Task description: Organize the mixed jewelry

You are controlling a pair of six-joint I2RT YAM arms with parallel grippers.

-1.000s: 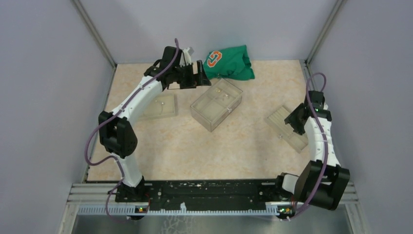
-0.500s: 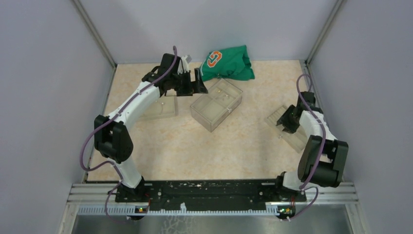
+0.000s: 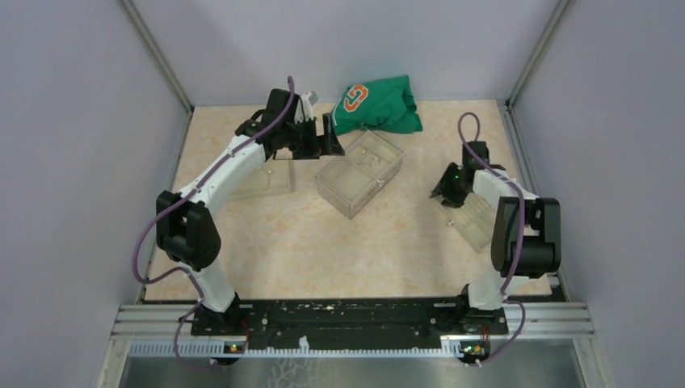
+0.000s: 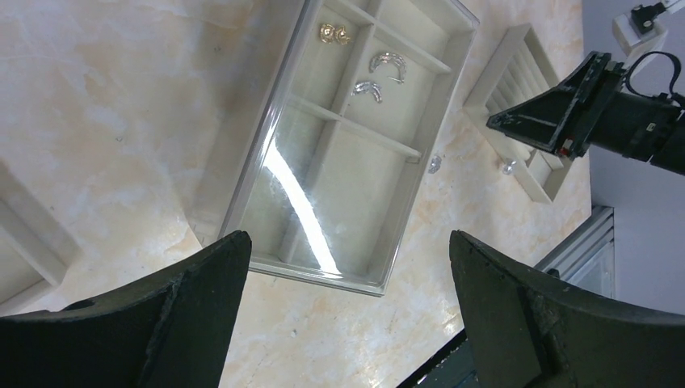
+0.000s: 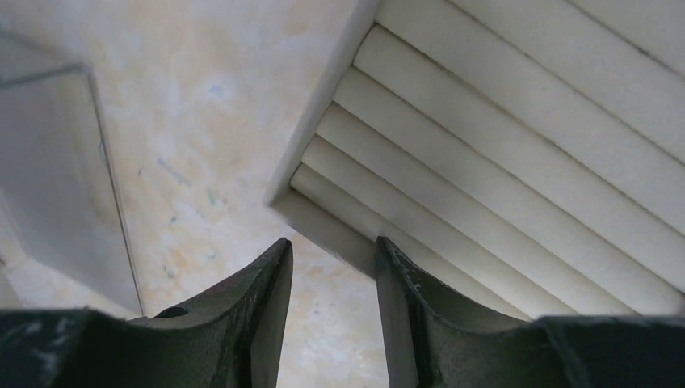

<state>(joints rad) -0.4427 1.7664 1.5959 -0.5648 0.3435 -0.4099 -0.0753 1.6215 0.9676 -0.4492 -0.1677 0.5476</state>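
Observation:
The mixed jewelry shows in the left wrist view. A gold pair [image 4: 333, 34] and two silvery hoops [image 4: 389, 63] [image 4: 367, 89] lie in compartments of the clear box [image 4: 266, 137]. Two small shiny knobs are on the fronts of the box and the ribbed tray [image 4: 517, 61]. My left gripper [image 4: 347, 239] hangs wide open above the box [image 3: 359, 172], holding nothing. My right gripper [image 5: 329, 246] is low at the ribbed tray's [image 5: 501, 137] corner. Its jaws are narrowly apart with bare table between them, and one finger [image 5: 396, 275] is against the tray's edge.
A green cloth [image 3: 378, 105] with an orange logo lies at the back behind the box. A flat clear lid or tray [image 3: 266, 179] rests under the left arm. The ribbed tray [image 3: 478, 220] sits near the right wall. Grey walls enclose three sides.
My right gripper has swung left along the ribbed tray to its corner, with the jaws slightly narrower. The left arm shifted a little toward the box early on, then stayed still.

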